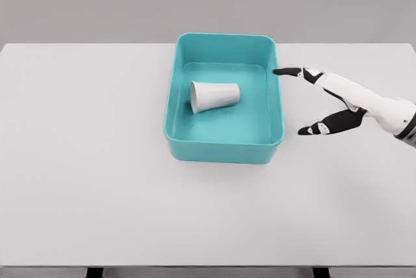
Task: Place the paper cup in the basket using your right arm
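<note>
In the head view, the right hand (pixel 325 99) was at the right side of the white surface (pixel 84 161), and its arm entered from the right edge of the picture. The fingers (pixel 289 71) were spread open and held nothing; one dark fingertip reached toward the right wall of the teal basket (pixel 224 151), very near its rim, but I could not tell if it touched it, while the thumb pointed left lower down, just beside the same wall. The paper cup (pixel 214 95) lay on its side inside the basket, to the left of the fingers and well apart from them, with its wide mouth turned away from the hand and its narrow bottom toward it. So, by my judgement, the cup was already in its place and the step in hand was only to take the hand away. To do this well, the fingers should remain open and go up and to the right, away from the rim, so that no fingertip catches the wall and pushes or tips the basket. The left arm was not visible in this view.
</note>
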You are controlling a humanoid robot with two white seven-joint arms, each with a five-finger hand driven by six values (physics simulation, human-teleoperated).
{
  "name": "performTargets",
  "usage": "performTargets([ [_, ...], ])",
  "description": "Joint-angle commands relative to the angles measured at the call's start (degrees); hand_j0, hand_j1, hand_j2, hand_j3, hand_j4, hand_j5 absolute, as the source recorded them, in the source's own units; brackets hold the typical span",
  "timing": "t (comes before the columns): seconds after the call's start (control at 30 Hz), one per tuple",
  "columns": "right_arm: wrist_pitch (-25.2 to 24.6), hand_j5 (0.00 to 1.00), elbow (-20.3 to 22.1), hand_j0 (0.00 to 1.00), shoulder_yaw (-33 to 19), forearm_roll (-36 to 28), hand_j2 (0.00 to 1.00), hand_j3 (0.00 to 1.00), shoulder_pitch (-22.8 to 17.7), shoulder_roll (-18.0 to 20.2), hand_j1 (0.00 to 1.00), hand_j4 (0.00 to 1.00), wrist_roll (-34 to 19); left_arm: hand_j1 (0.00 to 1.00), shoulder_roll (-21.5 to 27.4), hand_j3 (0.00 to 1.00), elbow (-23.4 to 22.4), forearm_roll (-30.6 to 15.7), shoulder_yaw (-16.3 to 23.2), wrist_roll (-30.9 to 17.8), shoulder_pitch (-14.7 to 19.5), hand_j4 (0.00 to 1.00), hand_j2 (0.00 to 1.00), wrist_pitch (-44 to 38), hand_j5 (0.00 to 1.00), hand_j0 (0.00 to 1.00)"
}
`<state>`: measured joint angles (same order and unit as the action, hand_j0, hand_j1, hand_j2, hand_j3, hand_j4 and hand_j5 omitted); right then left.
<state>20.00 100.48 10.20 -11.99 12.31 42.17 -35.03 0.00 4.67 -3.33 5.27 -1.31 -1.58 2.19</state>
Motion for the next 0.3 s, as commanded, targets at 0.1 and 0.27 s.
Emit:
performTargets([
  [0.1,4.7,0.98,0.0,0.98,-3.3,-0.8,0.98,0.98,-1.1,1.5,0.98,0.98,0.0,1.0,0.0,1.0,0.0,0.0,0.1,0.0,0.0,1.0,1.0,0.0,1.0,1.0],
  [0.27,4.7,0.98,0.0,0.98,-4.3,-0.8,0.98,0.98,-1.2,1.5,0.98,0.98,0.0,1.0,0.0,1.0,0.0,0.1,0.2,0.0,0.0,1.0,1.0,0.0,1.0,1.0],
])
